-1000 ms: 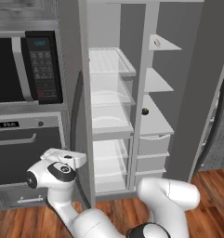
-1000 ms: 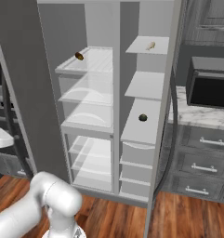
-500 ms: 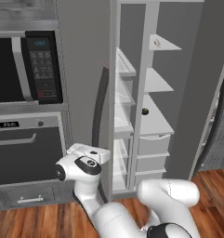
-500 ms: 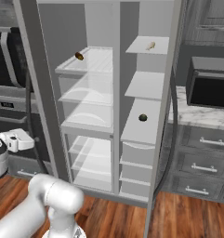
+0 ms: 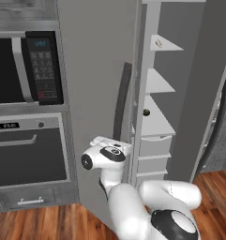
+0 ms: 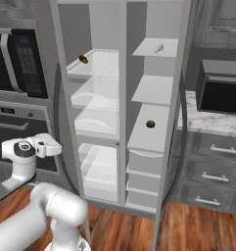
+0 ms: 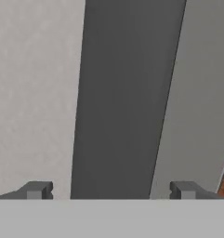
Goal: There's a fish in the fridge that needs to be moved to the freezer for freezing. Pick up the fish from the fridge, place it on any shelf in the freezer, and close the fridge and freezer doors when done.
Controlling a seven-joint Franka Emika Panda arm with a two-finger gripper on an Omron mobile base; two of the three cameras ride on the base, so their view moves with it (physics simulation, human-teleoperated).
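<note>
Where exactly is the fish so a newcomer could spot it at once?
Find the tall grey unit's narrower section, the freezer. On its top shelf lies the fish, small, slender and cream-white, unlike the dark round lump two shelves down.

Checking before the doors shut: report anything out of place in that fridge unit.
Nothing looks spilled or damaged. The fish lies on the freezer's top shelf. Both doors stand ajar: the fridge door partly swung, the freezer door open.

Wood floor (image 5: 48,222) — black microwave (image 5: 25,65), perhaps oven (image 5: 27,154).
</note>
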